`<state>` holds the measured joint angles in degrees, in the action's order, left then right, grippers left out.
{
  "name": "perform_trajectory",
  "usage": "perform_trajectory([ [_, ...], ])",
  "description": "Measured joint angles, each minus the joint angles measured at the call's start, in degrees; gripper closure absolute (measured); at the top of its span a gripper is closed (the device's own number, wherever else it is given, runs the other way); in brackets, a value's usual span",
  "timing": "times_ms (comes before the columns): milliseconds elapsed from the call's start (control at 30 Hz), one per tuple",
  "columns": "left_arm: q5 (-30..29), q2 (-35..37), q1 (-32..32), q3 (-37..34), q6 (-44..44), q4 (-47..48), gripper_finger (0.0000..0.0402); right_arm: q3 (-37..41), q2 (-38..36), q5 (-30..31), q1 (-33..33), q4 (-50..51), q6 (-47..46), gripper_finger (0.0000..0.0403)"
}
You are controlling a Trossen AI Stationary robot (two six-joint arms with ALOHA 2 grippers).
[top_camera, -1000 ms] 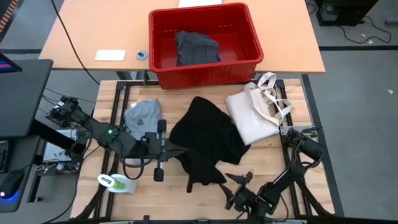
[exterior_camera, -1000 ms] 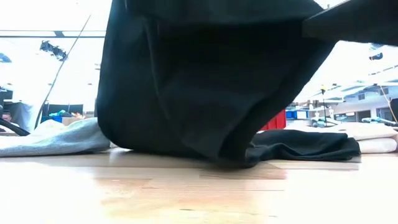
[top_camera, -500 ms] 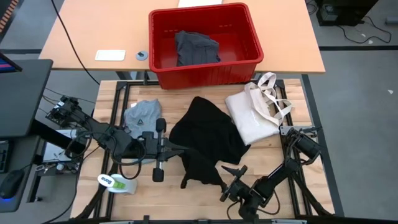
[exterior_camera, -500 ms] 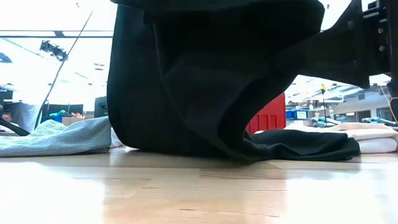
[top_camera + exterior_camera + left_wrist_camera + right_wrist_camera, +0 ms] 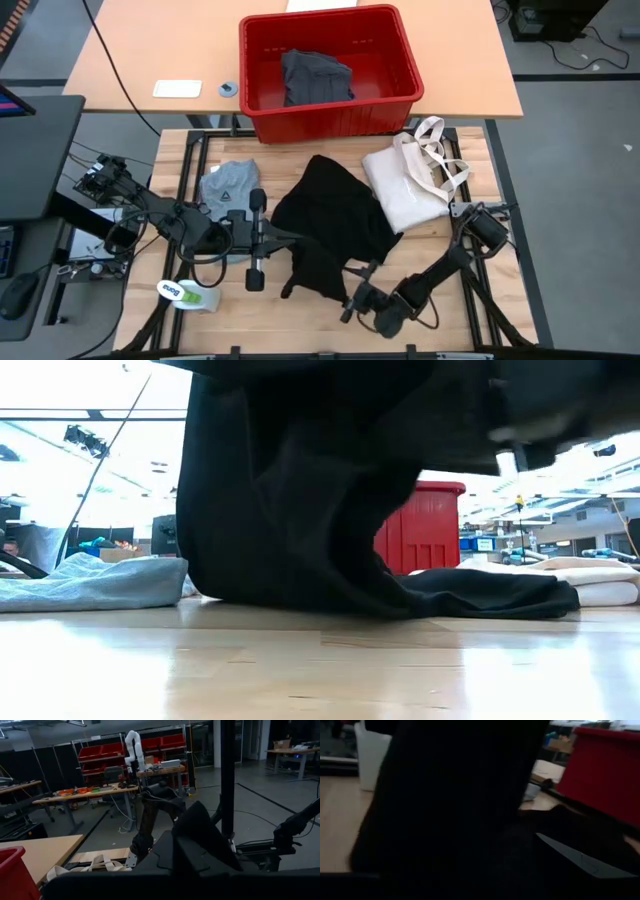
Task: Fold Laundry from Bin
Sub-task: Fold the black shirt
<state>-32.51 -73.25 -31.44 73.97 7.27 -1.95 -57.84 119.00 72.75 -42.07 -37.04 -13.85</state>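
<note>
Black garment (image 5: 330,225) hangs from your left gripper (image 5: 285,238), whose jaws are pressed together on its edge, and its long axis runs from there down to the table. Your right gripper (image 5: 352,296), jaws spread, is just beside the lower hem, nearer to that free end, so the cloth lies directly ahead of it.

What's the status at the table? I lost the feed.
Left gripper shut on the black garment, lifting its edge. Right gripper open at the garment's near edge. Grey T-shirt and tote bag flank it.
</note>
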Motion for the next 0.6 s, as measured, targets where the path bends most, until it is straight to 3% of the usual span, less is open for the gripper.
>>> perform_trajectory([
  [167,0.0,0.0,0.0,0.0,0.0,0.7,0.0395,0.0,0.0,-2.4,1.6,-8.7,6.4,0.0149],
  [300,0.0,0.0,0.0,0.0,-0.1,2.4,0.0395,0.0,0.0,-2.8,0.9,-16.8,13.1,0.0185],
  [400,0.0,0.0,0.0,0.0,-0.2,4.0,0.0395,0.0,0.0,-2.9,-0.2,-19.9,16.7,0.0251],
  [533,-0.3,0.0,-0.6,0.0,-0.6,8.3,0.0395,0.0,-0.4,-1.6,-2.8,-21.2,21.4,0.0374],
  [600,-0.3,0.3,-2.1,0.0,-0.6,11.6,0.0395,0.0,-1.4,0.2,-5.0,-21.2,22.1,0.0386],
])
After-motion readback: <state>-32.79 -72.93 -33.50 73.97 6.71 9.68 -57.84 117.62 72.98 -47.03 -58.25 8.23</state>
